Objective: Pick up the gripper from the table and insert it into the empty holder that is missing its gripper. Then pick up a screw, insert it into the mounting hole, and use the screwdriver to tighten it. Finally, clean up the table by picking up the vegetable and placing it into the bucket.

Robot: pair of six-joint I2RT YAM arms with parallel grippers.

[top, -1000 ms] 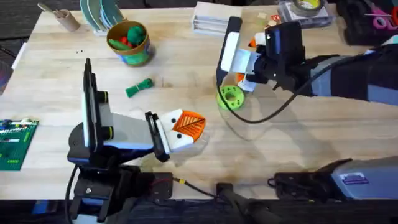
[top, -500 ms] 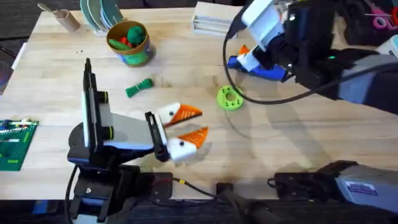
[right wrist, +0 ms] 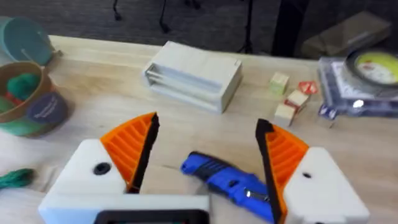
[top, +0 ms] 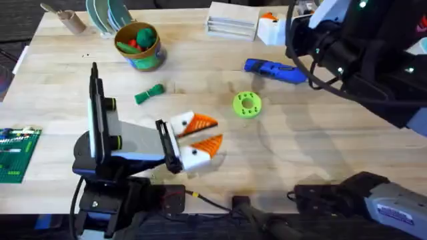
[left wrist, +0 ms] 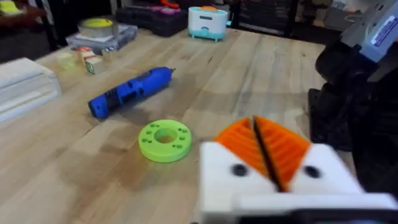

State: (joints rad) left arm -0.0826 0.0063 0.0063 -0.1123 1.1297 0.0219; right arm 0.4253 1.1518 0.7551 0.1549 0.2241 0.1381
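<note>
My left gripper point(top: 213, 132) lies low at the table's front left, pointing right. Both its white holder blocks carry orange ribbed wedges. In the left wrist view the left gripper point(left wrist: 264, 149) has its pads together, though from overhead the tips look slightly parted. The blue screwdriver point(top: 273, 69) point(left wrist: 130, 92) lies free on the table. High above it, my right gripper point(right wrist: 208, 124) is open and empty. The green vegetable point(top: 149, 93) lies near the bucket point(top: 143, 61) at the far left. I cannot make out a screw.
A green round disc point(top: 247, 105) lies between my left gripper and the screwdriver. A white box point(top: 232, 19), small wooden blocks point(right wrist: 289, 102) and a tape roll point(right wrist: 376, 65) line the far edge. A cardboard tube point(top: 70, 20) and a green board point(top: 17, 153) sit at the left.
My right arm lifted away from the disc toward the far right and left the screwdriver lying on the table. From overhead, the left gripper's tips spread apart.
</note>
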